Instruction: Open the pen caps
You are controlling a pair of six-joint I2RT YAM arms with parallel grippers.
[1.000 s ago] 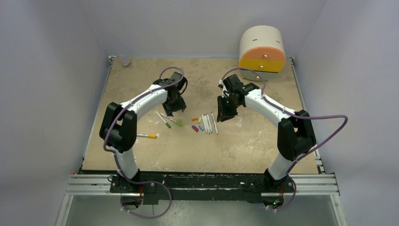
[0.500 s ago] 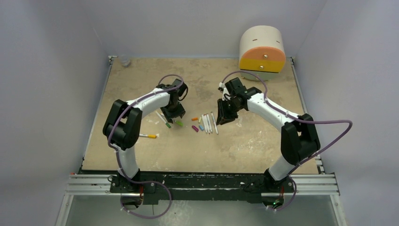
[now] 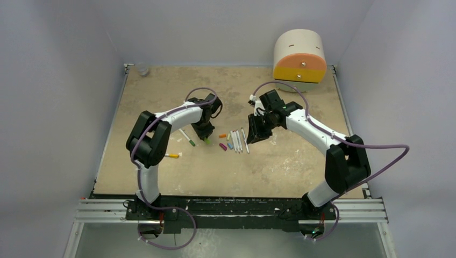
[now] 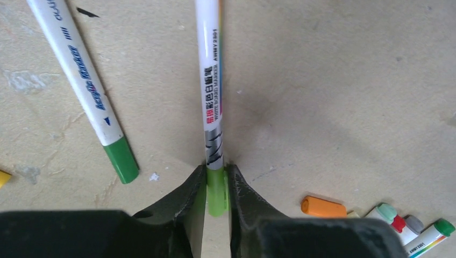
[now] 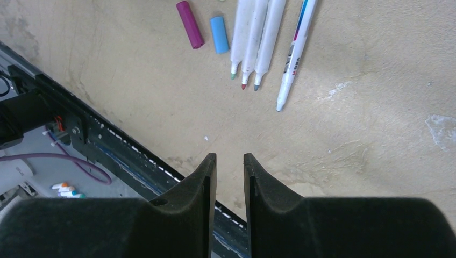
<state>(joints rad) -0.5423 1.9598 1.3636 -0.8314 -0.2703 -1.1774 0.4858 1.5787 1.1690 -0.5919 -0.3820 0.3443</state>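
Observation:
In the left wrist view my left gripper is shut on the light green cap of a white pen lying on the table, its barrel pointing away from the jaws. From above, that gripper sits left of the pen cluster. A second pen with a dark green cap lies beside it. My right gripper hovers with a narrow empty gap between its jaws, near several uncapped pens. Loose magenta, blue and orange caps lie on the table.
A round cream-and-orange drawer unit stands at the back right corner. A pen with a yellow-orange end lies alone just right of the left arm's elbow. A small clear object sits at the back left corner.
My left gripper has come down onto the light-green-capped pen and closed on its cap. The right gripper has barely shifted.

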